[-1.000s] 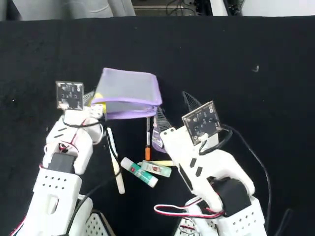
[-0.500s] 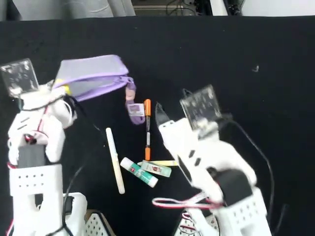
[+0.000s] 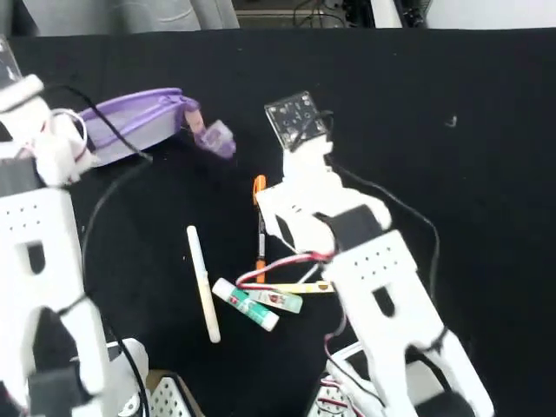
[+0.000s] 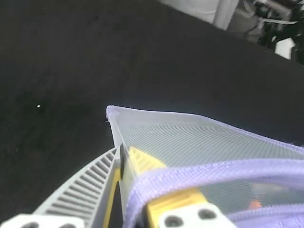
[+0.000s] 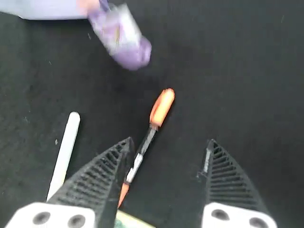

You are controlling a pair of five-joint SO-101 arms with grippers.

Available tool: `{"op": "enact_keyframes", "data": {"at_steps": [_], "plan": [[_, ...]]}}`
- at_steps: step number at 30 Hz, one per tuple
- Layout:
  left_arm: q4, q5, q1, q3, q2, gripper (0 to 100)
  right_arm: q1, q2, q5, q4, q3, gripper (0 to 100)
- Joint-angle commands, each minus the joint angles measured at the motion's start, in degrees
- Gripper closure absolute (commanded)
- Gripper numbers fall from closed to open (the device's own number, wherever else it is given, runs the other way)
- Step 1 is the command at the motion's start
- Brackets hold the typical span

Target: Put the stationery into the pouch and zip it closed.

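A glue stick (image 3: pixel 246 306) lies nearest the arms' bases on the black tabletop (image 3: pixel 452 174). It touches a green-and-white tube (image 3: pixel 278 301), and a thin yellow stick (image 3: pixel 293 287) lies just behind the pair. A white pen (image 3: pixel 201 285) lies close by on the left arm's side, pointing away from the bases.

Beyond them an orange-capped pen (image 3: pixel 260 233) lies lengthwise, cap end farthest from the bases. The right arm (image 3: pixel 373 278) leans over this pen. Its jaws are spread wide and hold nothing, poised above the tabletop. In the right wrist view the pen's shaft runs up between the two ribbed fingers (image 5: pixel 107 175), closer to one of them.

Farthest off, at the tabletop's far left, the left arm (image 3: pixel 39 226) has its jaws clamped on one end of the purple mesh pouch (image 3: pixel 130 130), which sits well apart from the stationery. In the left wrist view a yellow pad presses the mesh from one side and a ribbed finger (image 4: pixel 90 183) from the other. A blurred purple zip tag (image 3: pixel 213 136) hangs off the pouch's end that faces the right arm.
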Motion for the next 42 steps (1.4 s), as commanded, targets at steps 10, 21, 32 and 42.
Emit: {"op": "enact_keyframes", "data": {"at_steps": [10,21,32,42], "plan": [[14.95,2.81,-2.86,-31.69,26.73,97,-6.07,25.98,-2.02,-4.04,-10.33,76.9],[14.86,3.87,-3.74,-32.04,28.84,97,-4.48,39.52,-3.87,-14.95,-11.03,76.9],[15.03,3.87,-3.74,-31.16,28.75,97,2.64,53.41,-3.87,-14.07,-22.55,79.7],[14.95,3.87,-3.65,-30.37,28.57,97,2.9,57.36,-3.69,-9.93,-27.91,98.9]]}}
